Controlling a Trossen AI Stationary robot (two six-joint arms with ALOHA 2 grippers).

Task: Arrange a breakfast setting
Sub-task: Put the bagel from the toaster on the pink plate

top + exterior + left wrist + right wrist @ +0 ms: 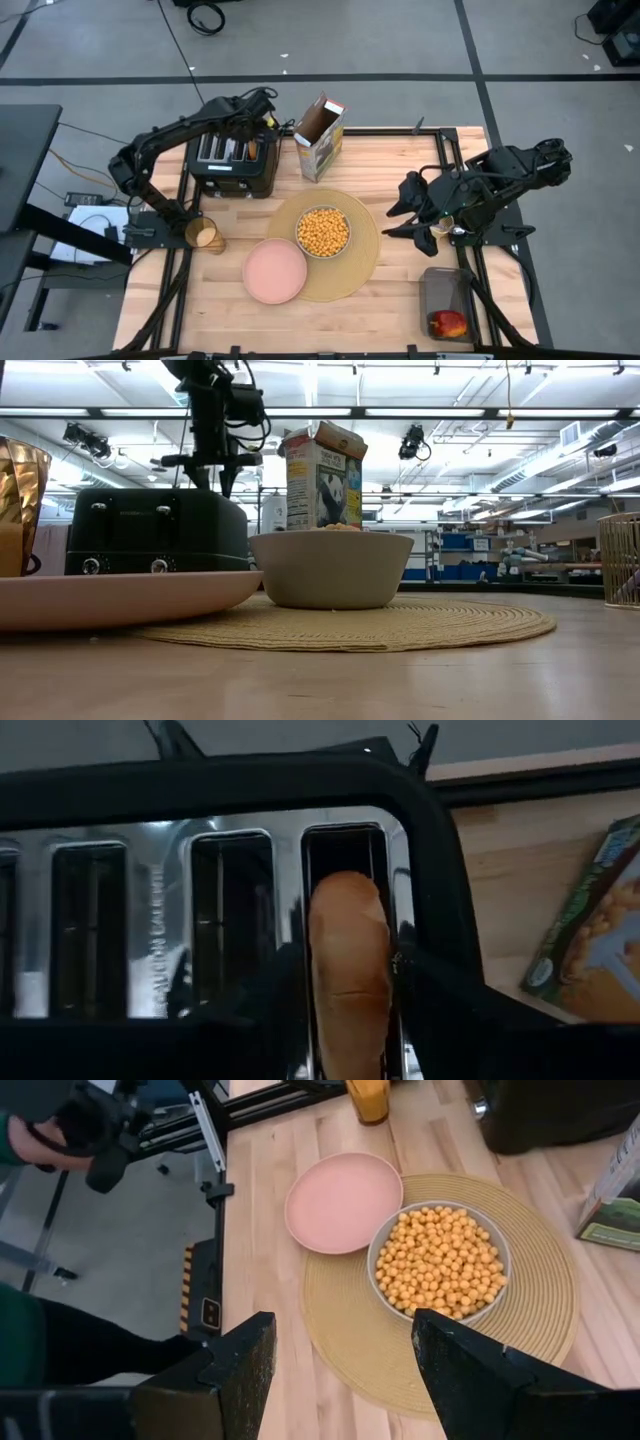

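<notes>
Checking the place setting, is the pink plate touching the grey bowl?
Touching. The right wrist view shows no placemat between the pink plate and grey bowl.

place: lab/workshop hall | evidence: ceiling strip lights, far shelving (blue bins), taped concrete floor

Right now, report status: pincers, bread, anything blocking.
Left pincer over the toaster, closing around the bread piece upright in an end slot. Right pincer open, empty, waiting above the table's right side. Nothing blocking.
</notes>
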